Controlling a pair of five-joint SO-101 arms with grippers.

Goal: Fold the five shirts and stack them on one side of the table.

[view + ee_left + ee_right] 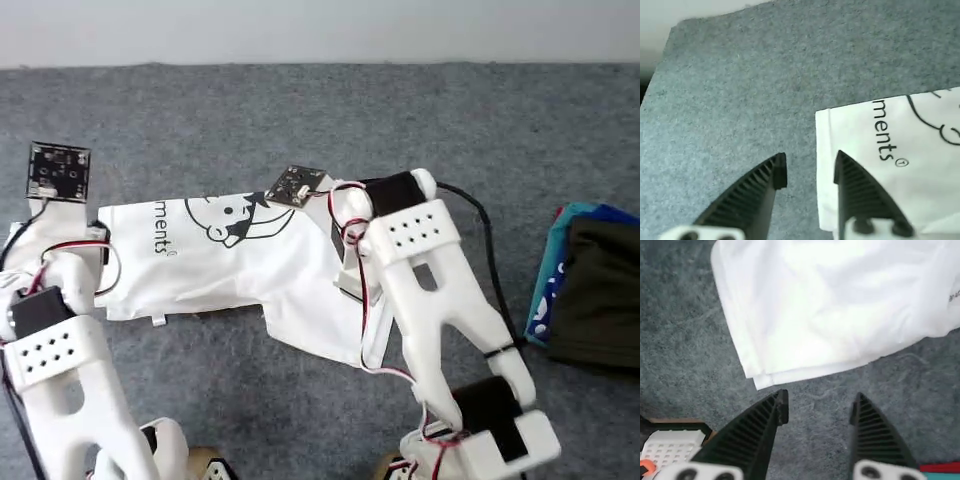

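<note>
Recommendation: with left claw (pixel 810 170) and right claw (pixel 817 410) both open near the white shirt (pixel 230 260)'s 9 and 3 o'clock edges, seat every layer before closing.

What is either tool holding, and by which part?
Nothing. The left tool is open astride an edge of the white printed shirt; the right tool is open over grey felt beside its folded corner.
</note>
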